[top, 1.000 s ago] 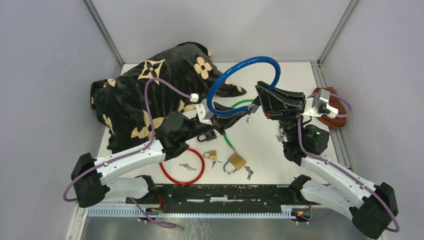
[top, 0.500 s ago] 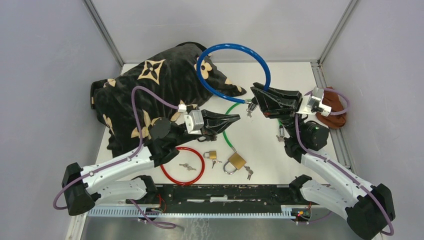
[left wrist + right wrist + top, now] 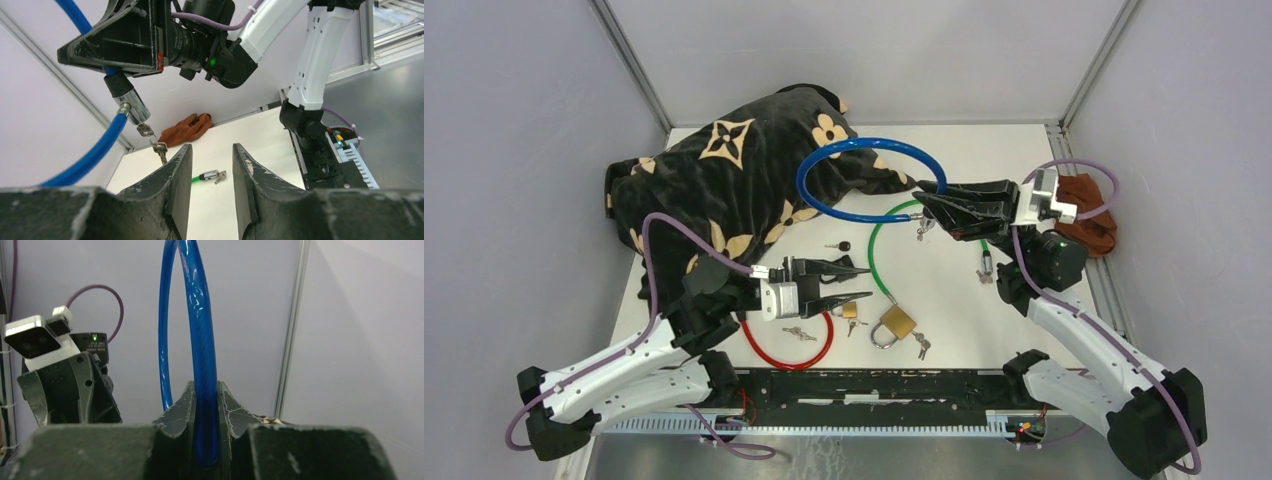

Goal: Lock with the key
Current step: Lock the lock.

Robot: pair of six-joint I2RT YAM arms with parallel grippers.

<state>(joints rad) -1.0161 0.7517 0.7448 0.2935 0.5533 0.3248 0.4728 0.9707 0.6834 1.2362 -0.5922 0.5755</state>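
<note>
My right gripper is shut on the blue cable lock, held above the table with its loop lying over toward the left. In the right wrist view the blue cable runs straight up between the closed jaws of the right gripper. The lock's metal barrel hangs below that gripper with a key bunch dangling from it. My left gripper is high over the table near the padlocks, open and empty. The left gripper shows the green lock's barrel end on the table between its fingers.
A green cable lock lies mid-table, its barrel end ahead of the left jaws. A red cable loop, two brass padlocks, loose keys and a black key lie near. A black flowered blanket and a brown cloth sit at the sides.
The left gripper opened and drew back toward the near left. The right gripper kept its hold and the blue loop swung down to the left.
</note>
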